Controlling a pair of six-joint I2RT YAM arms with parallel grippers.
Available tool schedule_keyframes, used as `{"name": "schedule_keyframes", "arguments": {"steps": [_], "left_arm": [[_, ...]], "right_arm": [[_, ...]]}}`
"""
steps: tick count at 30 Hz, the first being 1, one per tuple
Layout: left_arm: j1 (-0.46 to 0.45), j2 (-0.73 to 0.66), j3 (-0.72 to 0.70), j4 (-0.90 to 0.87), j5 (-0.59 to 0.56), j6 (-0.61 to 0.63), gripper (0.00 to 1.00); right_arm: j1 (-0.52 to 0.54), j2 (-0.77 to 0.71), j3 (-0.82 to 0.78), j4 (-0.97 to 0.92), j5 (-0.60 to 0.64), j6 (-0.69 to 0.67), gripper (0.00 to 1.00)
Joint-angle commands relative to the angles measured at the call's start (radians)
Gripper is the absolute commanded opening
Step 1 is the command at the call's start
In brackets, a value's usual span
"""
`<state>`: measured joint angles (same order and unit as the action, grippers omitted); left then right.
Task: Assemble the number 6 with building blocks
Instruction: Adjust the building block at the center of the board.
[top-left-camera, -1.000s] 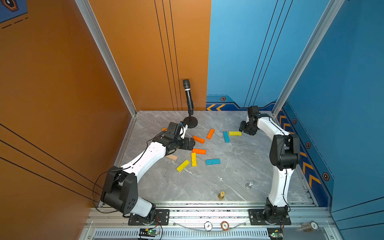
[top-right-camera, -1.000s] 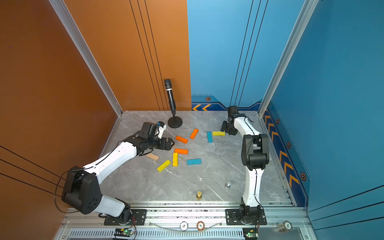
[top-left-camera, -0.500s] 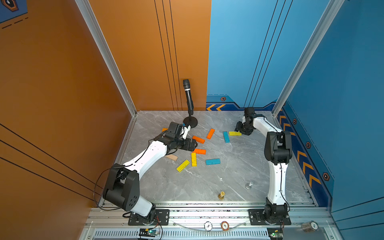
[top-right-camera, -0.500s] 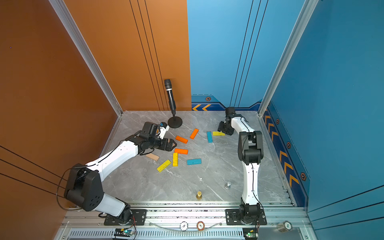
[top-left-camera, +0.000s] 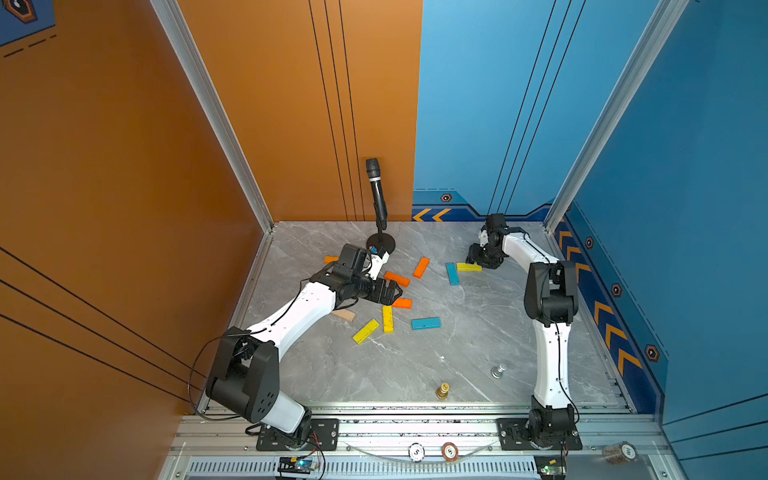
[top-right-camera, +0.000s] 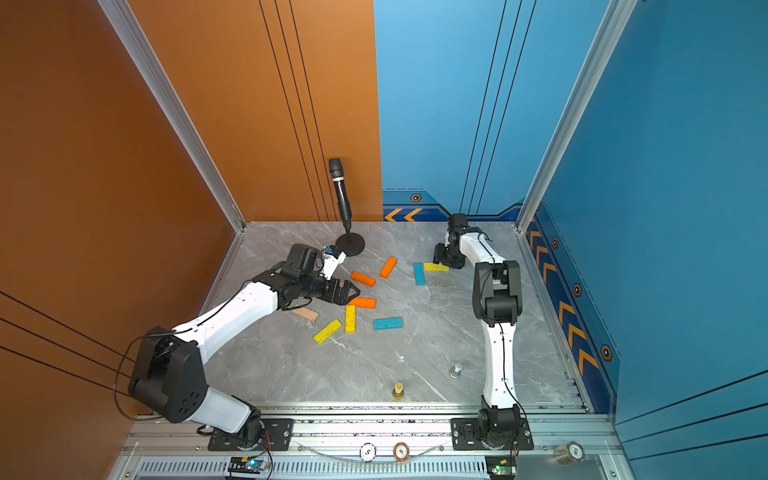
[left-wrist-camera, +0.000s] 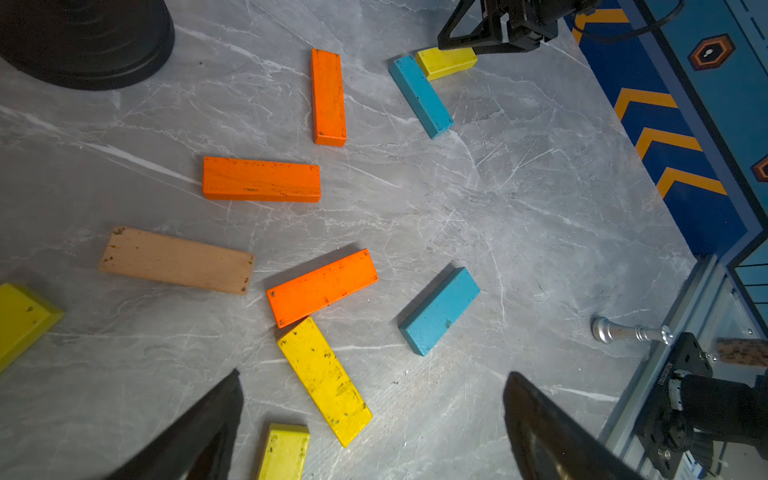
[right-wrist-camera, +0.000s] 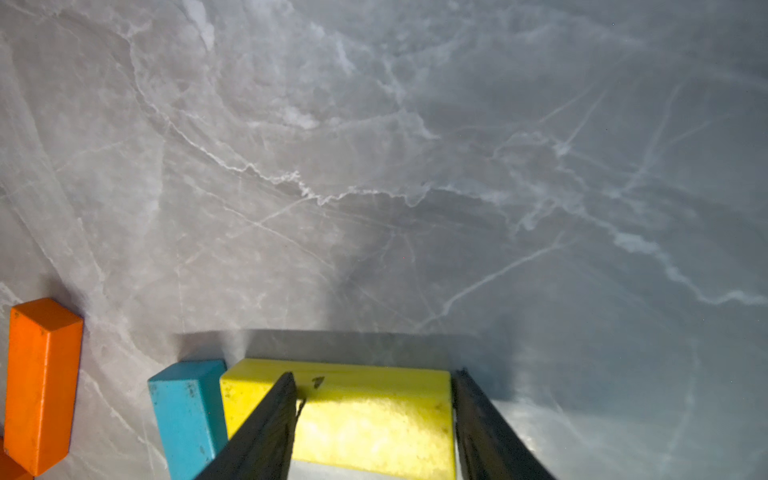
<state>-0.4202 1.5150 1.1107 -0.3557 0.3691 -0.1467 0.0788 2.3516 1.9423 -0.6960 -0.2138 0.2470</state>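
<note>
Both open: left hand (left-wrist-camera: 374, 376) wide, right hand (right-wrist-camera: 374, 374) astride yellow block (right-wrist-camera: 374, 428)

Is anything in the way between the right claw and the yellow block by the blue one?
Nothing visible: the right gripper sits right at the yellow block, one fingertip over its top, one past its end.

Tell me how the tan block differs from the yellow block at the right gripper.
The tan block is bare wood; the yellow block is painted. The tan block touches no other block, while the yellow block's end butts against a blue block. The tan block sits outside any gripper's fingers; the right gripper hangs over the yellow block. Both are flat bars lying on the grey table.
</note>
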Motion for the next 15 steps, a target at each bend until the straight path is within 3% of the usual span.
{"name": "schedule_keyframes", "arguments": {"steps": [1,15], "left_arm": [[-0.004,-0.002,0.014,0.008,0.033,0.012,0.98],[-0.003,-0.012,0.014,0.007,0.025,0.007,0.98]], "right_arm": [[0.015,0.029,0.034,-0.04,-0.016,-0.028,0.6],[0.017,-0.014,0.111,-0.077,0.015,-0.03,0.62]]}}
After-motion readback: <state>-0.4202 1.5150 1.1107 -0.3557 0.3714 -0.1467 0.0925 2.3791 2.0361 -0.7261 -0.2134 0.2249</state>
